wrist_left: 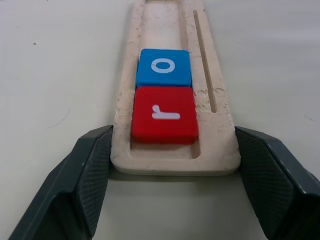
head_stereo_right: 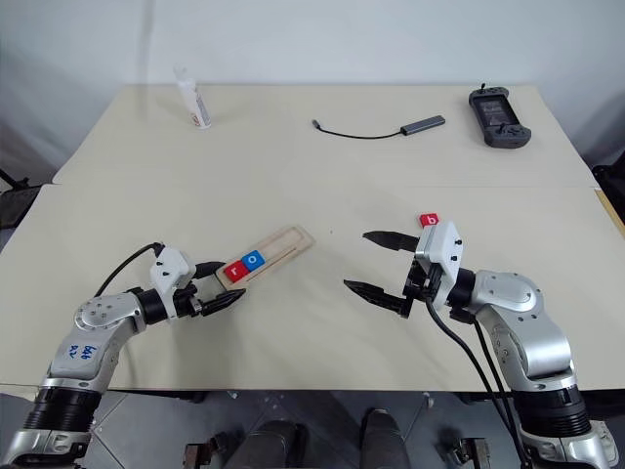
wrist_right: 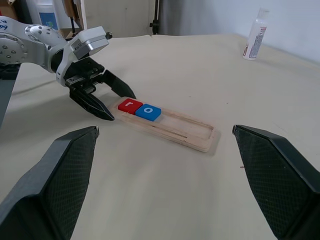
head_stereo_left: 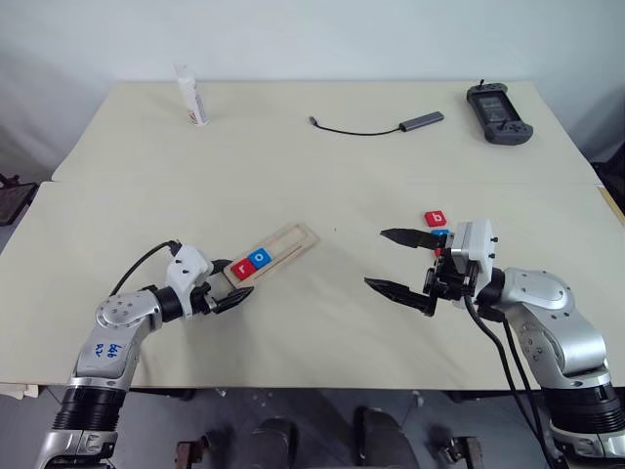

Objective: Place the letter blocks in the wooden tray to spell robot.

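So the wooden tray [wrist_left: 175,150] lies slanted on the desk [head_stereo_left: 322,176], with a red r block [wrist_left: 164,114] and a blue o block [wrist_left: 164,67] touching at its near end. The left pincer [head_stereo_left: 232,290] sits with its fingers apart either side of that end, pretty much against the wood, though contact is hard to call. The right pincer [head_stereo_right: 376,264] hangs wide open, well apart from the tray, a red b block [head_stereo_left: 436,218] just behind it.
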Action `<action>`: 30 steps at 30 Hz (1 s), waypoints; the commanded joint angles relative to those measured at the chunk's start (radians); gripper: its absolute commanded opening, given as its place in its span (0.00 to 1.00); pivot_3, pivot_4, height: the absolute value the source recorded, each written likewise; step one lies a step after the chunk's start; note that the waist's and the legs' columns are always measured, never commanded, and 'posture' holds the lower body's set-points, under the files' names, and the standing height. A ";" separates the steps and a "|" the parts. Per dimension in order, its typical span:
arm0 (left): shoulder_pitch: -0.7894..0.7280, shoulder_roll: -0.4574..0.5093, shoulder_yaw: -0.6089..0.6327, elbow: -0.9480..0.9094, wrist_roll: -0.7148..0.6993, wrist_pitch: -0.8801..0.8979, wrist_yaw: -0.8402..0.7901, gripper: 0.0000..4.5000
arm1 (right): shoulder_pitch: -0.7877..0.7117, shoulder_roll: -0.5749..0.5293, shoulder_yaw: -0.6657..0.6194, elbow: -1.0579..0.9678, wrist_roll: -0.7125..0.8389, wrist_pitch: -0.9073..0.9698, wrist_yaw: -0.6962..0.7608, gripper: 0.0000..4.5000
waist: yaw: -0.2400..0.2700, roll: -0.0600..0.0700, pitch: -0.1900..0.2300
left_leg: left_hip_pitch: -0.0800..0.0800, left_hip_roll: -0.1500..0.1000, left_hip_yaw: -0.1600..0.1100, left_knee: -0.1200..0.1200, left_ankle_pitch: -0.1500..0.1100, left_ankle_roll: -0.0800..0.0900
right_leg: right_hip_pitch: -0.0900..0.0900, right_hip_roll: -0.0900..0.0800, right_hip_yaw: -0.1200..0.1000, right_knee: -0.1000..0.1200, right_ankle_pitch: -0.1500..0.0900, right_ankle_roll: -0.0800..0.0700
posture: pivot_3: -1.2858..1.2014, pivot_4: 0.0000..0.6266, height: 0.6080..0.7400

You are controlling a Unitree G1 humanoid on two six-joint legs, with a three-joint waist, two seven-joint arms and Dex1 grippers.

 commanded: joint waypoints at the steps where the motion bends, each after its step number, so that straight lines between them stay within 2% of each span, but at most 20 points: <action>1: 0.023 -0.009 -0.022 0.057 0.031 -0.034 -0.012 0.76 | -0.009 -0.015 -0.027 -0.029 0.010 -0.007 0.003 1.00 | 0.000 0.000 0.000 | 0.000 0.000 0.000 0.000 0.000 0.000 | 0.000 0.000 0.000 0.000 0.000 0.000 | 0.52 0.24 1.00; 8: -0.047 -0.050 -0.050 0.013 -0.021 -0.086 -0.104 0.76 | 0.021 -0.047 -0.059 -0.036 0.013 -0.004 0.003 1.00 | 0.015 0.000 0.000 | 0.000 0.000 0.000 0.001 0.000 0.000 | 0.001 0.000 0.000 0.000 0.000 0.000 | 0.52 0.24 1.00; 12: -0.159 -0.069 -0.153 0.042 0.000 -0.134 -0.238 0.76 | 0.112 -0.103 -0.141 -0.082 0.027 0.012 0.002 1.00 | 0.027 0.000 0.000 | -0.003 -0.001 -0.002 0.002 0.000 0.000 | 0.001 -0.001 -0.002 -0.001 0.000 0.000 | 0.52 0.24 1.00; 19: -0.399 -0.154 -0.324 0.314 0.144 -0.261 -0.346 0.76 | 0.370 -0.163 -0.343 -0.206 0.060 0.060 -0.023 1.00 | 0.021 -0.001 0.000 | -0.003 -0.001 0.000 0.001 0.000 0.000 | 0.001 0.001 -0.002 -0.001 0.000 0.001 | 0.52 0.24 1.00; 24: -0.506 -0.217 -0.342 0.489 0.180 -0.333 -0.373 0.76 | 0.537 -0.149 -0.459 -0.258 0.073 0.070 -0.034 1.00 | 0.013 -0.002 0.001 | -0.002 -0.001 0.002 0.002 0.000 0.000 | 0.001 0.001 0.000 0.000 0.001 0.002 | 0.52 0.24 1.00; 29: -0.522 -0.237 -0.332 0.522 0.177 -0.339 -0.393 0.76 | 0.586 -0.115 -0.485 -0.288 0.084 0.065 -0.081 1.00 | 0.013 -0.002 0.001 | -0.001 0.000 0.004 0.004 0.000 0.000 | 0.001 0.002 0.001 0.001 0.001 0.002 | 0.52 0.24 1.00; 30: -0.519 -0.239 -0.329 0.516 0.173 -0.330 -0.395 0.83 | 0.591 -0.107 -0.484 -0.292 0.082 0.062 -0.088 1.00 | 0.014 -0.002 0.001 | -0.001 0.000 0.004 0.005 0.000 0.000 | 0.001 0.002 0.001 0.002 0.001 0.002 | 0.52 0.24 1.00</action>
